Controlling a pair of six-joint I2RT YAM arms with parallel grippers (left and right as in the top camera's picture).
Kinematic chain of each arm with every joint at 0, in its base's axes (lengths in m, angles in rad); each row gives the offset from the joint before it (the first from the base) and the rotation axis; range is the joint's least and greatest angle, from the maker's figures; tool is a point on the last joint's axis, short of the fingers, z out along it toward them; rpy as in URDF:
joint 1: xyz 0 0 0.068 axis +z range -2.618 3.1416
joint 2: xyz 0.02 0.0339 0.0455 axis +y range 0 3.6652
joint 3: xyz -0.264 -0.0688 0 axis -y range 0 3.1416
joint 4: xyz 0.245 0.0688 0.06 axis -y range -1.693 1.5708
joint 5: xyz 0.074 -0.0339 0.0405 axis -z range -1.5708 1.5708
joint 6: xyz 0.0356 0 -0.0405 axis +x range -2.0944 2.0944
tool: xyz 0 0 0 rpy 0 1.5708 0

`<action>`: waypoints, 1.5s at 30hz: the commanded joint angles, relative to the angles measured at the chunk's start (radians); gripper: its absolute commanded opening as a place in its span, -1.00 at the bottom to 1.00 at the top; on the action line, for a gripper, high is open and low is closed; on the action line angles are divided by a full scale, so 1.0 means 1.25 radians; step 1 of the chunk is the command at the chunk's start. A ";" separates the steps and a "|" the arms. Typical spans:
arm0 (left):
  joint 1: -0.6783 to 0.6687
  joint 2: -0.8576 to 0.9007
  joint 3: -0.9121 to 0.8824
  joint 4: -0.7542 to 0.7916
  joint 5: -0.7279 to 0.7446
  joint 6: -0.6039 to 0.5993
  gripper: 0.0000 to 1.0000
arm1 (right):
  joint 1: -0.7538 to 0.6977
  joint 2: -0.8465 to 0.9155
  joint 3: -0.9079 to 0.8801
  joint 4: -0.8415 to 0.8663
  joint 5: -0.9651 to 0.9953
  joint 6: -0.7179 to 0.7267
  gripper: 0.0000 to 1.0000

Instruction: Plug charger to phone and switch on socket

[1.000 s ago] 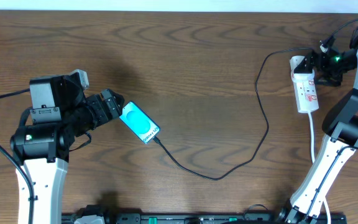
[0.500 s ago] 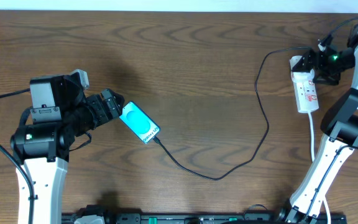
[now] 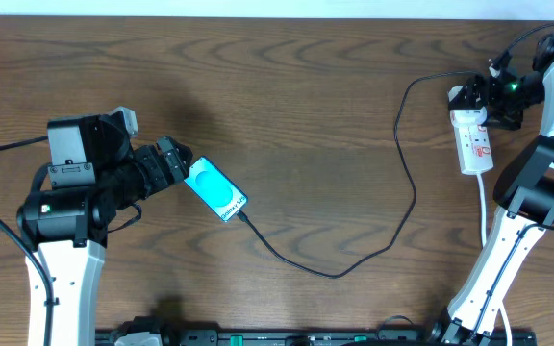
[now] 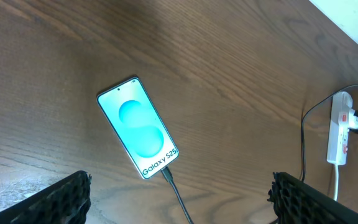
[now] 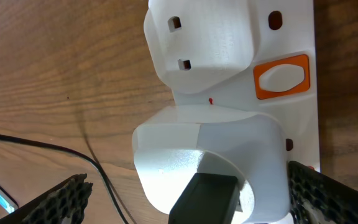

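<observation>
The phone lies face up on the wooden table with its light-blue screen lit. The charger is a thin black cable; its tip sits in the phone's lower end. It loops across the table to a white plug seated in the socket. My left gripper stands open just left of the phone, with nothing between its fingers. My right gripper is open, straddling the white plug at the socket's far end. An orange switch shows beside a second white plug.
The socket's thick white cord runs toward the near edge beside the right arm's base. A black rail lies along the front edge. The socket also appears far right in the left wrist view.
The right wrist has barely moved over the socket. Left arm, phone and cable have not moved.
</observation>
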 commanded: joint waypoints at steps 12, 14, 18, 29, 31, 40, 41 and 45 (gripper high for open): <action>0.003 0.003 -0.005 -0.006 -0.008 0.002 0.85 | 0.018 0.009 -0.101 0.025 -0.018 0.034 0.90; 0.003 0.003 -0.005 -0.006 -0.008 0.002 0.85 | 0.019 0.009 -0.130 0.037 -0.018 0.036 0.89; 0.003 0.003 -0.005 -0.006 -0.008 0.002 0.85 | 0.019 0.009 -0.163 0.042 -0.018 0.036 0.87; 0.003 0.003 -0.005 -0.006 -0.008 0.002 0.85 | 0.018 0.008 -0.179 0.052 -0.017 0.037 0.81; 0.003 0.003 -0.005 -0.006 -0.008 0.002 0.85 | 0.016 0.008 -0.169 0.053 -0.002 0.055 0.79; 0.003 0.005 -0.005 -0.008 -0.008 0.002 0.85 | 0.016 -0.001 -0.074 0.012 0.052 0.087 0.82; 0.003 0.006 -0.005 -0.008 -0.008 0.002 0.85 | 0.016 -0.001 -0.074 0.011 0.052 0.087 0.82; 0.003 0.006 -0.005 -0.012 -0.008 0.002 0.85 | 0.016 -0.001 -0.071 -0.005 0.077 0.101 0.82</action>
